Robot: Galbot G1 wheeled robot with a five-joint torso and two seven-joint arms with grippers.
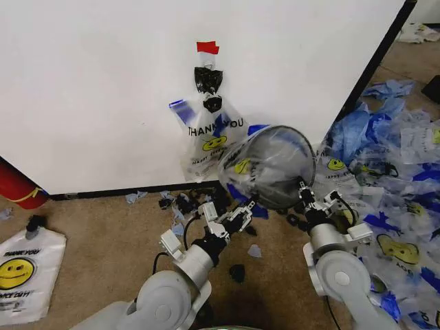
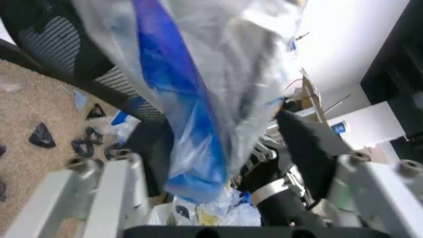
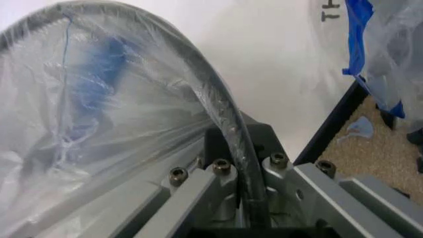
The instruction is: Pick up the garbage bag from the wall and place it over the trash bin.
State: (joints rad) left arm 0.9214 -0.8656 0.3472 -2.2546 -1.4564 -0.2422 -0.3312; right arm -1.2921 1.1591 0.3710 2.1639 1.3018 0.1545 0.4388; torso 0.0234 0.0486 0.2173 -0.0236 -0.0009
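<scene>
Bag stretched over the lifted bin, fitting nearly done

The right gripper clamps the rim of the trash bin, holding it tilted off the carpet with its mouth toward the camera; the garbage bag already spans that mouth, and the left gripper is opening at the bag's lower blue edge. Judging by this, what remains is seating the film around the rim; another smiley bag hangs on the wall
</scene>
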